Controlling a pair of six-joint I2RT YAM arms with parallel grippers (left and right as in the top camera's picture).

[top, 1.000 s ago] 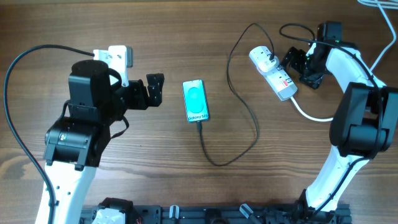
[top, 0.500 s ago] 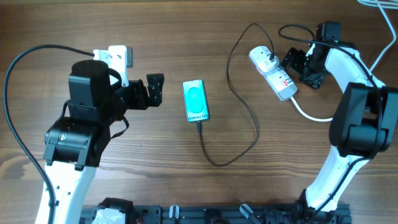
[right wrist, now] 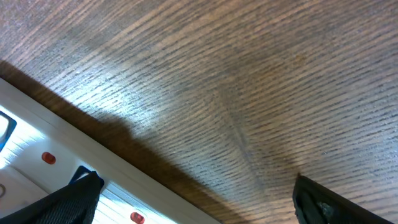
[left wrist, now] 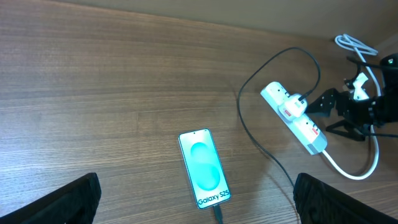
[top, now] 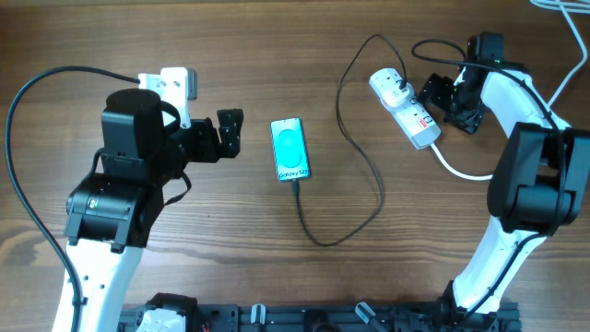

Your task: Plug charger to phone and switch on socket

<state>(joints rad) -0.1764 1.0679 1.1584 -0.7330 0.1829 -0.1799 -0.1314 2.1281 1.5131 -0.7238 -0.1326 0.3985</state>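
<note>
Here, the left claw [top: 230,133] hangs wide open and empty above the brown wooden desk [top: 212,240]. The small rectangular smartphone with a bright cyan screen [top: 290,148] lies flat just beside it, clear of its tips. In the left wrist view the phone shows between the two spread black fingers [left wrist: 68,199]. The thin black charger cable [top: 379,194] meets the phone at the end that bears the white text strip, its small black plug tip [top: 296,183] at the port; whether it is fully seated cannot be told. Beyond the phone the cable loops across the desk and runs to a white plug block [top: 395,85] seated on the white oblong power strip [top: 410,112], well apart from the left claw.

The right claw [top: 437,97] is also spread wide and holds nothing, its tips right at the strip's long side. The right wrist view shows the strip's white edge and two small red switches [right wrist: 48,157] beside one of this claw's fingers [right wrist: 78,196]; whether finger and strip touch cannot be told. A thick white cord [top: 461,171] leaves the strip's end and curves towards the right arm.
</note>
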